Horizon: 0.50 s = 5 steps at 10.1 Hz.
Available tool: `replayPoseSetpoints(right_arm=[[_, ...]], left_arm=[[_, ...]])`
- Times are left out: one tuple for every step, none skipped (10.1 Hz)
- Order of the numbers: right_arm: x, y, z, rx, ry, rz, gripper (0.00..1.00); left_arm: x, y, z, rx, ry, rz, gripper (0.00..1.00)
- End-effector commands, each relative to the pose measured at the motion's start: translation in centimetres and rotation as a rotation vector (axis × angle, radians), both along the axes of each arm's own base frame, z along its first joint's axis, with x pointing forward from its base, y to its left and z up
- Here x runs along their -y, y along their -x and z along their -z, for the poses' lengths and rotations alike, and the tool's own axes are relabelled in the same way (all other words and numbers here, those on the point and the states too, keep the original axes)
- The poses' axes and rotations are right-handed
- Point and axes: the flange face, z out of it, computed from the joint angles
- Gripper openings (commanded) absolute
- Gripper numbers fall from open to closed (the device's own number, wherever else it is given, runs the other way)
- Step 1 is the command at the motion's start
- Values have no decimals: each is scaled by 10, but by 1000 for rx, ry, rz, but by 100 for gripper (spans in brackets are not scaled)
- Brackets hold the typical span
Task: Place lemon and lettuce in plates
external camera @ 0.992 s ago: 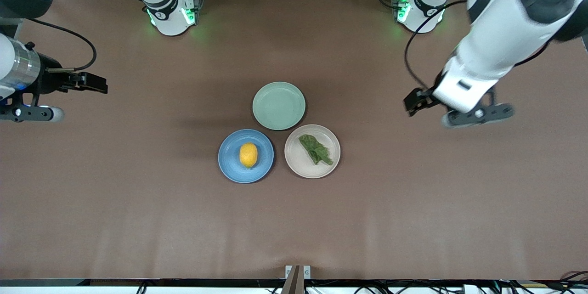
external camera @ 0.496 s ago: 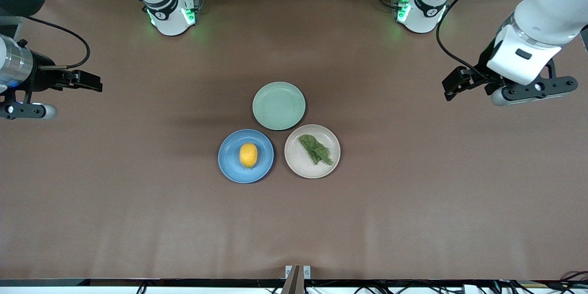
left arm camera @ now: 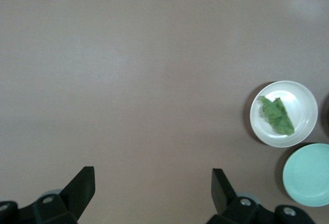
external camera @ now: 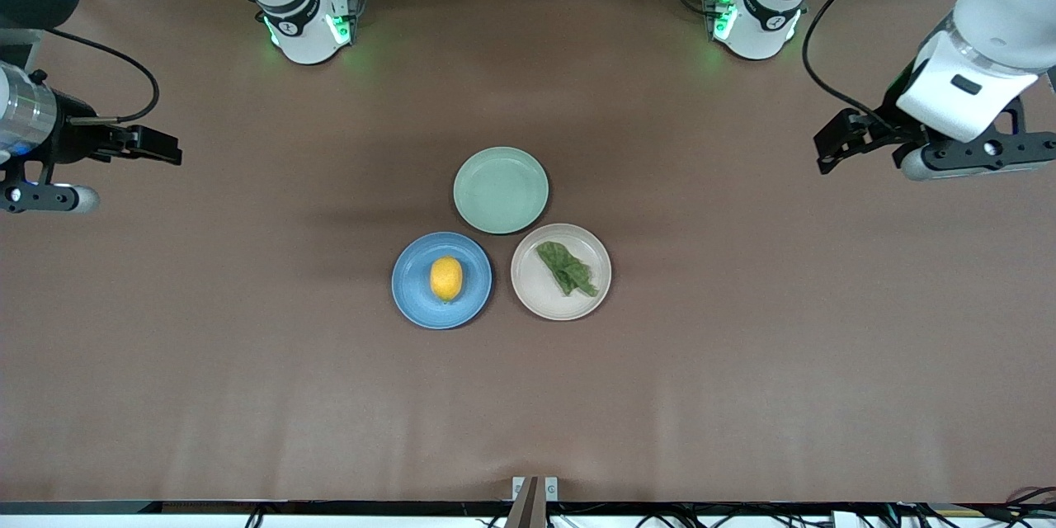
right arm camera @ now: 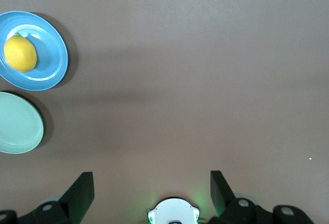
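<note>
The yellow lemon [external camera: 446, 278] lies in the blue plate [external camera: 412, 289]; both also show in the right wrist view, the lemon [right arm camera: 20, 52] in the plate [right arm camera: 54, 59]. The dark green lettuce [external camera: 567, 266] lies in the beige-pink plate [external camera: 540, 295]; the left wrist view shows the lettuce [left arm camera: 276, 115] and its plate [left arm camera: 303, 100] too. My left gripper [external camera: 832, 152] is open and empty over bare table toward the left arm's end. My right gripper [external camera: 161, 148] is open and empty over bare table toward the right arm's end. Both are well apart from the plates.
An empty pale green plate [external camera: 501, 190] sits farther from the front camera than the two filled plates, touching or nearly touching both. The arm bases [external camera: 305, 25] [external camera: 755, 16] stand along the table's edge farthest from the front camera. Brown table surface surrounds the plates.
My left arm has swung away from the plates toward its end of the table. My right gripper has drawn back slightly toward its end. Lemon and lettuce have not moved.
</note>
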Motion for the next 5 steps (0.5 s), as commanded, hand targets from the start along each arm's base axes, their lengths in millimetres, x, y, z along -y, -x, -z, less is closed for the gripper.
replayPoseSetpoints(right_arm=[[1, 9, -4, 11, 1, -12, 100], [2, 9, -4, 11, 1, -12, 100], [2, 8, -3, 11, 1, -12, 100], [2, 8, -4, 12, 1, -10, 100], [3, 7, -5, 23, 0, -9, 100]], left_arm=[[-14, 7, -3, -4, -26, 14, 100], [-14, 6, -4, -1, -26, 13, 100], [-15, 6, -6, 4, -26, 11, 100], [-16, 5, -6, 4, -25, 8, 100], [-19, 5, -6, 3, -24, 5, 100]])
